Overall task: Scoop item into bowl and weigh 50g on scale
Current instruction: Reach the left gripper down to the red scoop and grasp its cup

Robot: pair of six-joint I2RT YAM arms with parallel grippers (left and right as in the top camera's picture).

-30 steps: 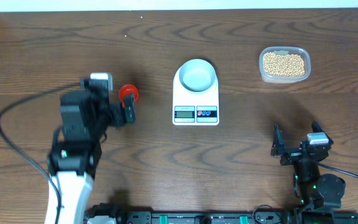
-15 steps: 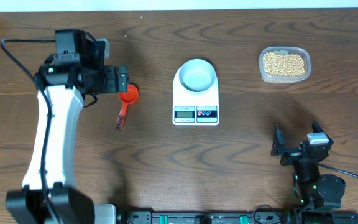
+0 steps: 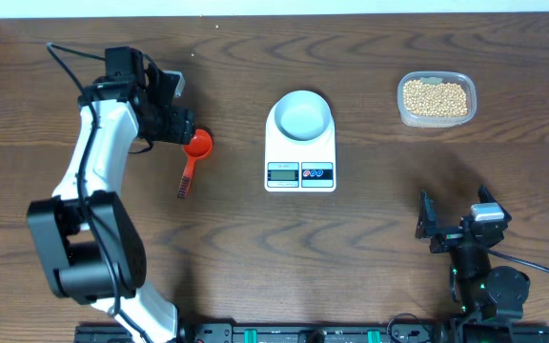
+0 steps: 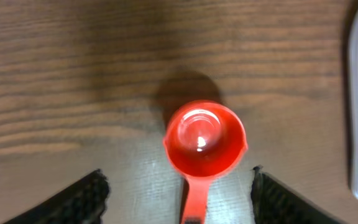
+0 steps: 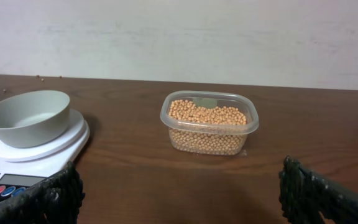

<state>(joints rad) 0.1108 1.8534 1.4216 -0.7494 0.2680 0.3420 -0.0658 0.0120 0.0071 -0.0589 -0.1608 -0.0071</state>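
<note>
The left gripper (image 4: 179, 180) hovers spread astride the red scoop (image 4: 205, 142), seemingly lined up to grab its handle.

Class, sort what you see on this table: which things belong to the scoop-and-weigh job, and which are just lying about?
Belong to the job:
beans in the clear tub
red scoop
bowl
scale under it

Lying about:
a few tiny specks near the wall, too small to identify
</note>
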